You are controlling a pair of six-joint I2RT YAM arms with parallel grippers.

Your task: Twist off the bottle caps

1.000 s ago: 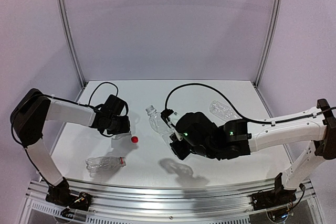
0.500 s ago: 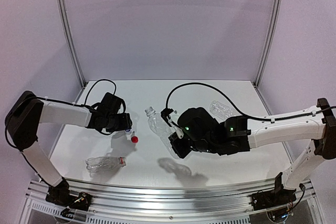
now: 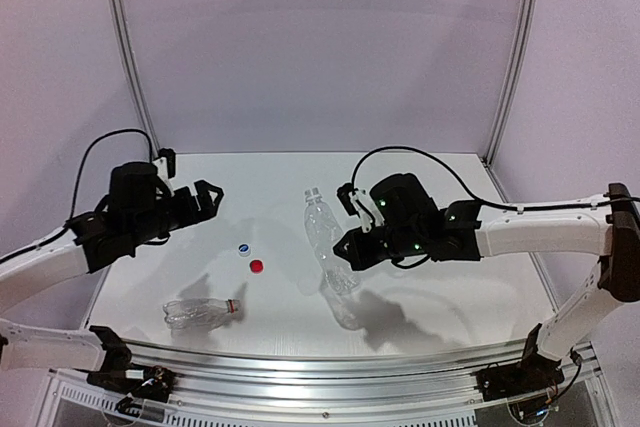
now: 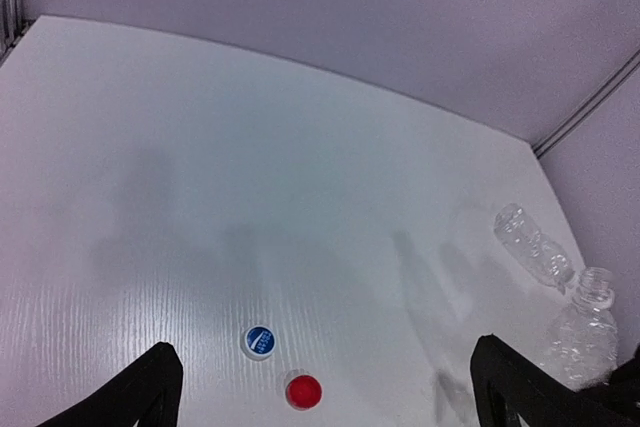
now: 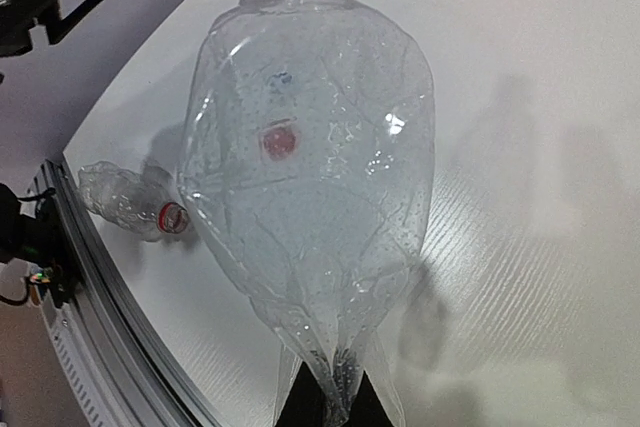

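Worktop (image 3: 470, 287): white, carries everything below.
Crushed bottle (image 3: 200, 313): nearest thing. It lies on its side by the front edge, on the left half. The neck w/ red ring points right.
Red cap (image 3: 256, 266): loose on the worktop, a bit farther back than the crushed bottle.
White cap (image 3: 243, 247): blue mark on top, also loose on the worktop. We see it just beside the red cap on the far-left side, w/ a small gap between them.
Right end effector (image 5: 332, 399): clamped tight on the body of the clear bottle (image 3: 325, 247).
Clear bottle, pose: lifted off the worktop w/ its shadow under it, tilted, neck pointing away from the arm bases and its mouth open. It sits right of both caps, well apart from them.
Left end effector (image 3: 200, 199): fingers spread wide w/ nothing between them. It hangs over the left side of the worktop, above and left of the caps, touching neither.
Far bottle (image 4: 530, 245): clear and crumpled, on its side near the back right. We see it only in the left wrist view.
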